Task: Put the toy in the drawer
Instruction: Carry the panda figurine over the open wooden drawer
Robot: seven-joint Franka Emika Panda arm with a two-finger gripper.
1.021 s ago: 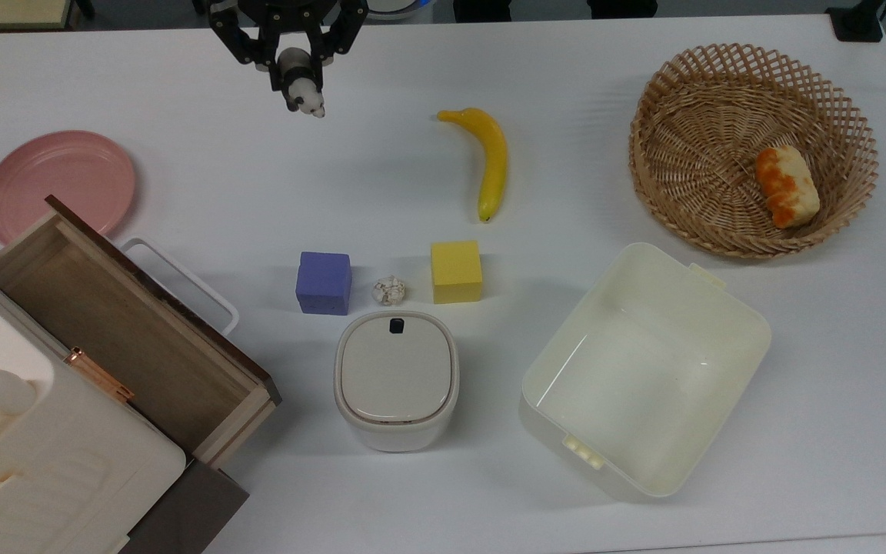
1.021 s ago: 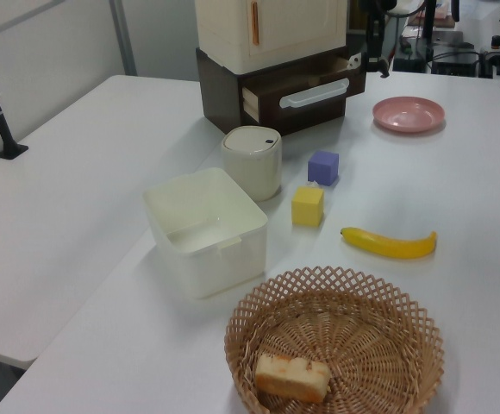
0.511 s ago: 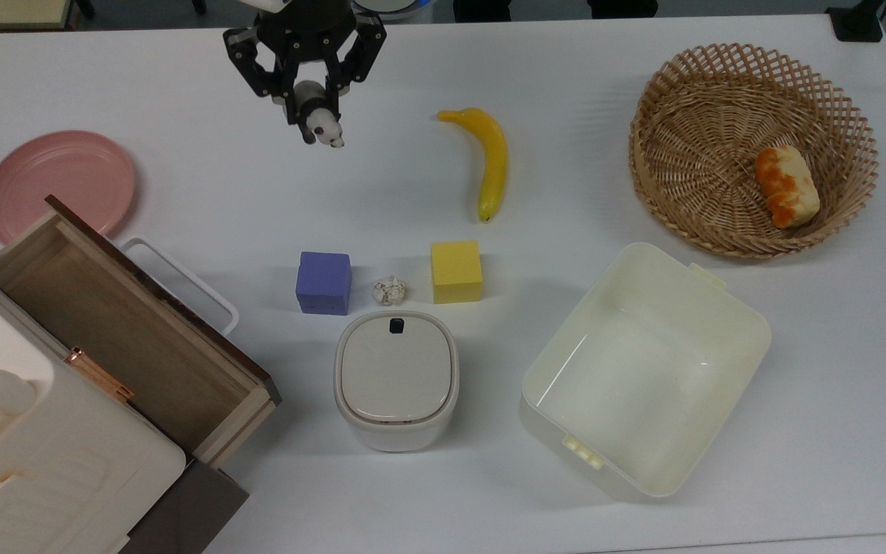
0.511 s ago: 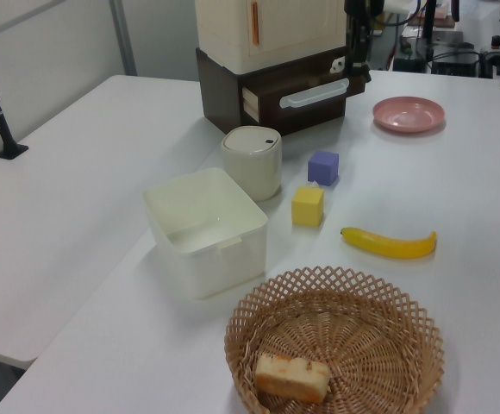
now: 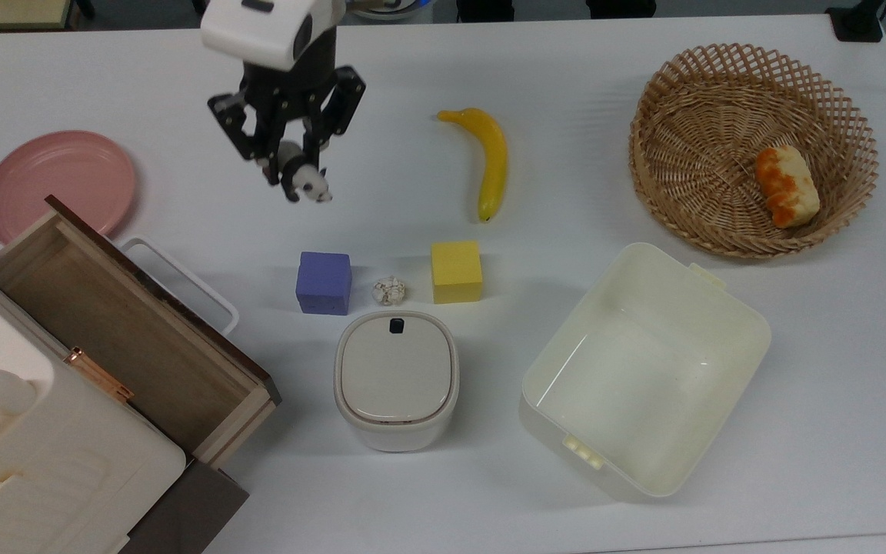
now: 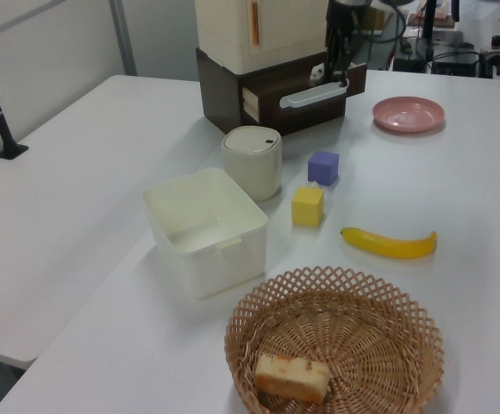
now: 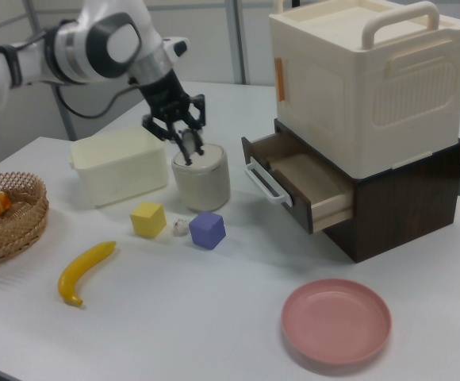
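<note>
- Top view: the gripper hangs above the white counter, its jaws clamped on the toy, a tiny panda.
- The toy is up in the air, near the counter's far edge.
- The drawer sits open at the top view's lower left corner, well apart from the toy.

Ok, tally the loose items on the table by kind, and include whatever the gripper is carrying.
Foam cubes: 2, purple cube, yellow cube
Containers: 3, wicker basket, cream tub, lidded bin
Plates: 1, pink plate
Food items: 2, banana, bread
Wrinkly ball: 1
Panda toy: 1, in the gripper
Total: 10
</note>
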